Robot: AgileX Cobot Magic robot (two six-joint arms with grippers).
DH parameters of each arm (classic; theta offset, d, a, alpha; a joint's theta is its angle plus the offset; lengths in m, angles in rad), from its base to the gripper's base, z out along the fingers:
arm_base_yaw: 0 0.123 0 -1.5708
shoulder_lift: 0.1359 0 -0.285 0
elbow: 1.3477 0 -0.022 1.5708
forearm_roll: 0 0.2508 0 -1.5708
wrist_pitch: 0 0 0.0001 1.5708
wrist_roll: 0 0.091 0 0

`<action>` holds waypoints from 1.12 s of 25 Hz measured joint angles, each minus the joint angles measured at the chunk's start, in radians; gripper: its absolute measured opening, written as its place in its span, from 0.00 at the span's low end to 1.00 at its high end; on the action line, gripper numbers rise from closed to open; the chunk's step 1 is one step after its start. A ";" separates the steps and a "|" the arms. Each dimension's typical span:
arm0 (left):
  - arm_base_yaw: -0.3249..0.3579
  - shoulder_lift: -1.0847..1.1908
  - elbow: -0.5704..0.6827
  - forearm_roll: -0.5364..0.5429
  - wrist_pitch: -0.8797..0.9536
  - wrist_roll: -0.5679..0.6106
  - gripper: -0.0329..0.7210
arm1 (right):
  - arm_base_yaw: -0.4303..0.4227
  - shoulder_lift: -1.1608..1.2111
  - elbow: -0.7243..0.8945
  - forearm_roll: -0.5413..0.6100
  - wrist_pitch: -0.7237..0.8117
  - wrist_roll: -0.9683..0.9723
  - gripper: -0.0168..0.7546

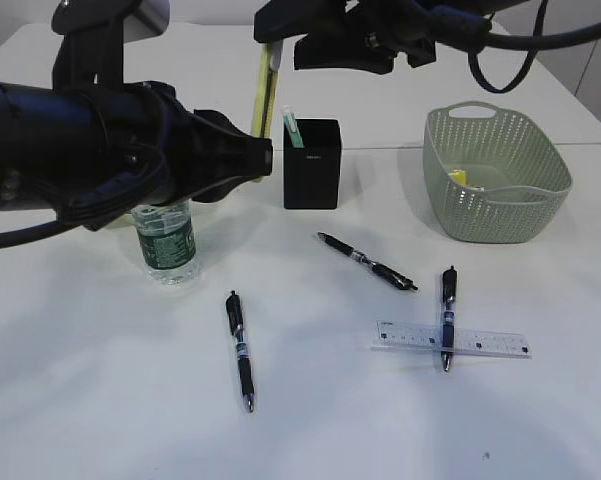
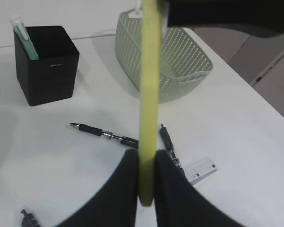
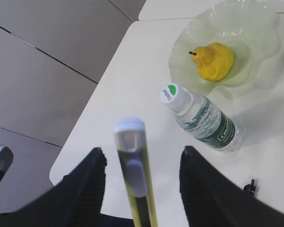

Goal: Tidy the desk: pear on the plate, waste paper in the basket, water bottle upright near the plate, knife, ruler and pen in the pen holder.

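The yellow knife (image 2: 149,94) is being pinched by the left fingers (image 2: 132,189) while the right fingers (image 3: 92,175) are spread around it, seemingly for handover toward the pen holder (image 1: 311,163).

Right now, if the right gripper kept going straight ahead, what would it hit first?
The knife, already between its open fingers, held by the left gripper. Beyond it, probably the table by the bottle; depth is unclear.
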 joint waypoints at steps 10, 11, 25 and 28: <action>0.000 0.000 0.000 0.000 -0.022 0.000 0.10 | 0.000 0.006 0.000 0.046 -0.046 -0.030 0.52; 0.000 0.000 0.000 0.000 -0.028 0.000 0.10 | 0.000 0.010 0.000 0.052 -0.046 -0.030 0.52; 0.000 0.006 0.000 0.002 -0.024 0.000 0.10 | 0.040 0.051 0.000 0.098 -0.052 -0.088 0.45; 0.000 0.006 0.000 0.002 -0.023 0.000 0.10 | 0.040 0.051 0.000 0.099 -0.052 -0.092 0.42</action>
